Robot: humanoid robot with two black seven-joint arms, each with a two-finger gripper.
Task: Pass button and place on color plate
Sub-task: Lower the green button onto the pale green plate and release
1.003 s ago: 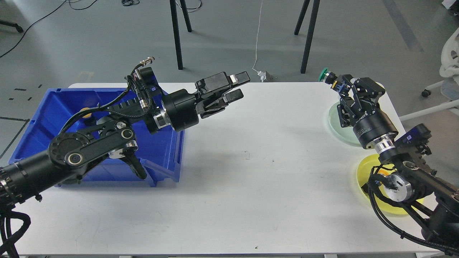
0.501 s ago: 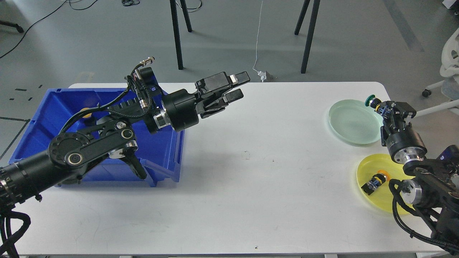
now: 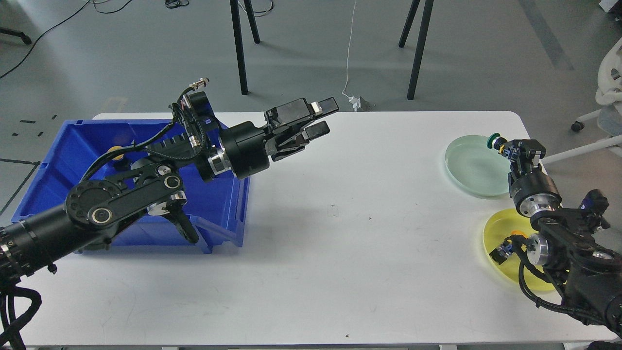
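My right tool point(image 3: 510, 146) is clamped on the green-capped button point(image 3: 495, 141) above the green plate point(image 3: 474, 166) rim; left tool point(image 3: 318, 118) apart, empty. Button looks light, rigid, slippery-capped; the body's the place to hold.

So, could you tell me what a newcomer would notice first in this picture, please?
Probably the blue bin at the table's left end, with the left hand reaching out open over the white table. Next, at the right end, the right hand holding a green button at the pale green plate, a yellow plate nearer.
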